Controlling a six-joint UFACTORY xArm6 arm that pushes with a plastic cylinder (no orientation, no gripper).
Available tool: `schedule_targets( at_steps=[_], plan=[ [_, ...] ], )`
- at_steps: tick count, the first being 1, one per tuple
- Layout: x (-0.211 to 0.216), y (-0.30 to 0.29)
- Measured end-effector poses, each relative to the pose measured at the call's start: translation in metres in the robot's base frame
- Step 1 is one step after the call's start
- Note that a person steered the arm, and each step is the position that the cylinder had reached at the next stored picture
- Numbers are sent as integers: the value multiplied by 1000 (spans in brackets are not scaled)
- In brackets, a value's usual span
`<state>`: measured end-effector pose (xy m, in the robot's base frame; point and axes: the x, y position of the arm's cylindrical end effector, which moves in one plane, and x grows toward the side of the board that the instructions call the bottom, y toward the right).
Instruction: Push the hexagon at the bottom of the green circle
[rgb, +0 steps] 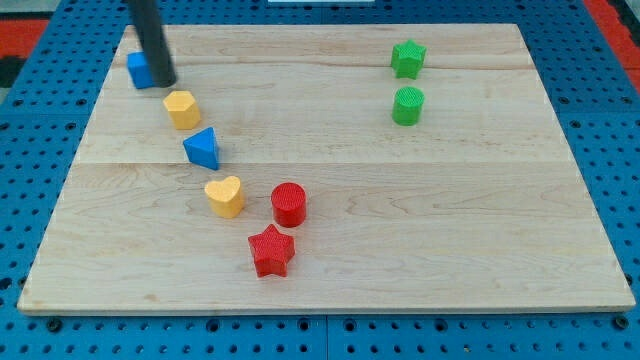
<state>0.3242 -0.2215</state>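
While my tip (163, 82) is sitting at view's upper left, touching blue cube (141, 69), yellow hexagon (182, 108) is lying just below-right of it, apart. No fingers on rod, so nothing spreading or pinching. Green circle (408, 105) is standing well apart at view's right, green star (408, 58) just above it. Count on surface (450, 220): two blue, two yellow, two red, two green. Blue triangle (203, 148), yellow heart (225, 196), red circle (288, 204), red star (271, 250) trailing downward. Rod is partly hiding cube.
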Motion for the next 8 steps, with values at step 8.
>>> schedule_targets(
  at_steps=[8],
  plan=[
    [10,191]
  ],
)
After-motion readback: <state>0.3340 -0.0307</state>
